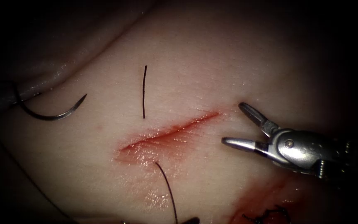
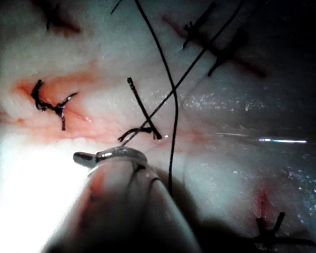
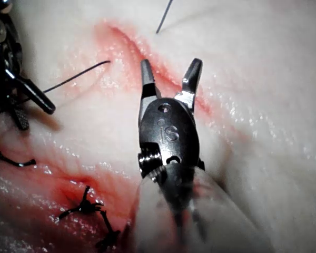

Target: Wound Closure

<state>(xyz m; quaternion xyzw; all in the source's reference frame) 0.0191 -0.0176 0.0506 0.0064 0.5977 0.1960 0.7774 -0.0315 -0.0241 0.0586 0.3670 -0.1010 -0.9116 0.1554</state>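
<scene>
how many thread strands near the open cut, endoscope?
2. One strand lies on the tissue above-left of the cut; one runs down from the cut's lower edge. More may be hidden. Right tool open, empty; needle far left, tip out of tissue.

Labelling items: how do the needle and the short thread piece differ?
The needle is curved, grey and pointed; the thread piece is straight, dark and thinner. The needle lies far left of the cut; the piece nearer. Both lie over the tissue, not in it; the open right gripper holds nothing.

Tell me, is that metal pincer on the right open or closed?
Open: the right tool has its two jaws spread in a V, holding nothing, right of the cut.
</scene>
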